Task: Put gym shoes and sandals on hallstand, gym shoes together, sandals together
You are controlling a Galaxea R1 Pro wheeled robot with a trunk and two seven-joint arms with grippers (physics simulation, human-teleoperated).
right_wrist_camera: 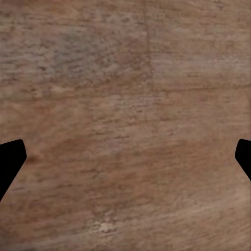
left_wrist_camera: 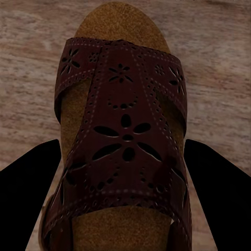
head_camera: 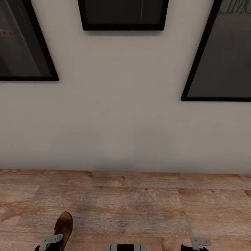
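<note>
Sandal: brown leather, tan cork-like insole, wide dark reddish-brown strap with punched flower cutouts and stitched dot lines. In the left wrist view it sits between the two dark fingers of the left gripper, fingers close against both sides of the shoe, looks clamped on it. In the head view the sandal's brown toe end shows at the near left, just above the left gripper's grey bracket, over the corridor floor.

Floor: light brown wood planks with grain, running up to a plain pale wall. Three dark black-framed pictures hang on the wall: left, centre, right.

Right gripper: fingers spread wide apart, nothing between them, bare planks below. Its grey bracket shows at the near right, low over the floor.
</note>
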